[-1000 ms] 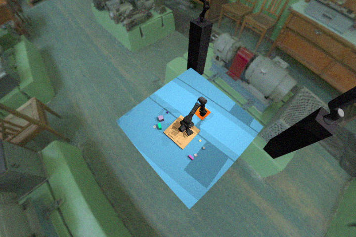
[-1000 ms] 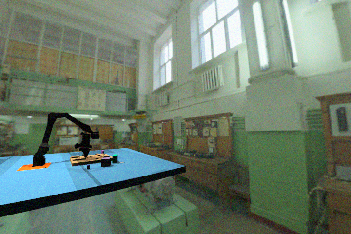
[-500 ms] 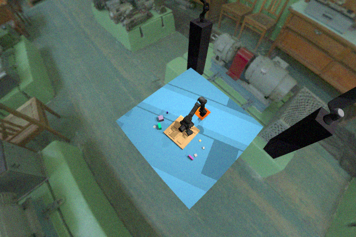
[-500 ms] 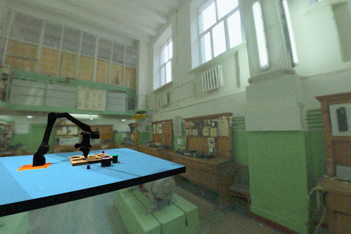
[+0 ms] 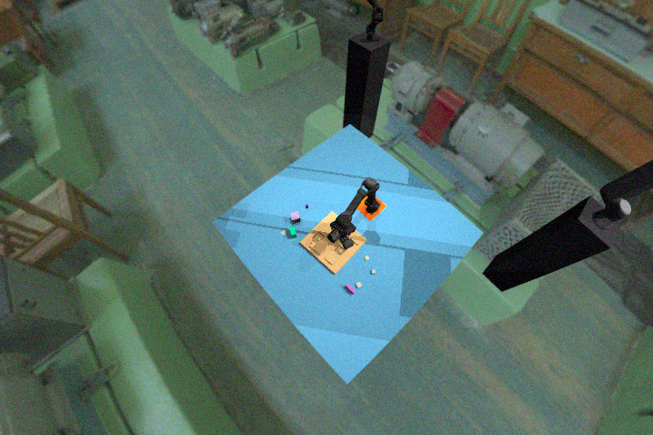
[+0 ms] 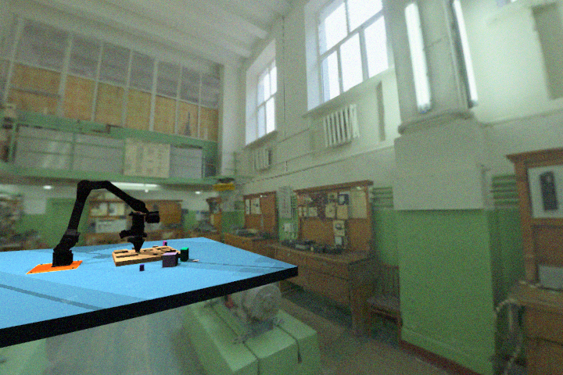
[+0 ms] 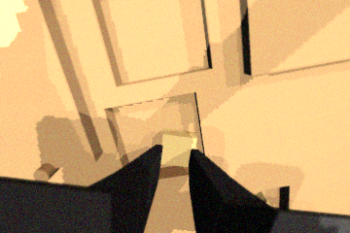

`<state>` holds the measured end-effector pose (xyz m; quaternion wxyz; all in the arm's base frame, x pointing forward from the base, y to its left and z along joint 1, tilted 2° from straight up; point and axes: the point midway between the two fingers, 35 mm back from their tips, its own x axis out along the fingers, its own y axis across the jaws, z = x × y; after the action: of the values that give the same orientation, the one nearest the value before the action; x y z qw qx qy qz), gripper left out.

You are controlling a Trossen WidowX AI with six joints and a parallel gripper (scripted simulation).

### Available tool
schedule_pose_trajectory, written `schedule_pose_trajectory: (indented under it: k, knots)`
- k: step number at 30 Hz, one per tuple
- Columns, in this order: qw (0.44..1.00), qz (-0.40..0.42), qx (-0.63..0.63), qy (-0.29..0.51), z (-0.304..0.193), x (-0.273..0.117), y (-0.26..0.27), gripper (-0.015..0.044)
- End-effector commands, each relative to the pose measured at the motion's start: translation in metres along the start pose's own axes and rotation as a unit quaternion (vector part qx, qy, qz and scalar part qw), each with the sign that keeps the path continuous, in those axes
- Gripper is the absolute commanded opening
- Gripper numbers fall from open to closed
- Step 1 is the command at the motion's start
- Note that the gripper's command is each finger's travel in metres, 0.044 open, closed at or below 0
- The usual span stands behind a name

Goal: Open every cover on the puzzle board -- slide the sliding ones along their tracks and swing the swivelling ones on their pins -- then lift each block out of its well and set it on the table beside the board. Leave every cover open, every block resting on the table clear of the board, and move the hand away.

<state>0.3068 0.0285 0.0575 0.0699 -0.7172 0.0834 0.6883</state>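
The wooden puzzle board lies on the blue table, with recesses and tracks in its top. My gripper points down over it, fingertips low at the board. In the wrist view the fingers are shut on a small pale yellow block, touching both its sides; it sits in a square well. A larger rectangular recess lies beyond, with no block visible. A round peg stands at the left. In the top view the arm hides the fingertips and part of the board.
Near the board lie a lilac block, a green block and a small dark blue piece. Across the board lie a magenta piece, pale cubes and a yellowish cube.
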Motion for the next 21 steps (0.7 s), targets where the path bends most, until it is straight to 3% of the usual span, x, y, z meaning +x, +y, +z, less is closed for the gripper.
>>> schedule_pose_trajectory:
  k: [1, 8, 10, 11, 15, 21]
  knots:
    - [1.0, 0.002, 0.0, -0.001, 0.0, 0.0, 0.001, 0.008]
    - [1.0, 0.003, 0.0, -0.001, 0.0, -0.005, 0.0, 0.008]
    - [0.999, 0.001, 0.032, -0.003, 0.001, -0.002, 0.0, 0.0027]
    - [0.997, 0.001, 0.072, -0.003, 0.001, -0.003, 0.0, 0.0001]
    - [0.964, 0.002, 0.266, -0.003, 0.001, -0.008, 0.0, 0.0]
    - [0.845, 0.003, 0.534, -0.001, 0.0, -0.016, -0.001, 0.0]
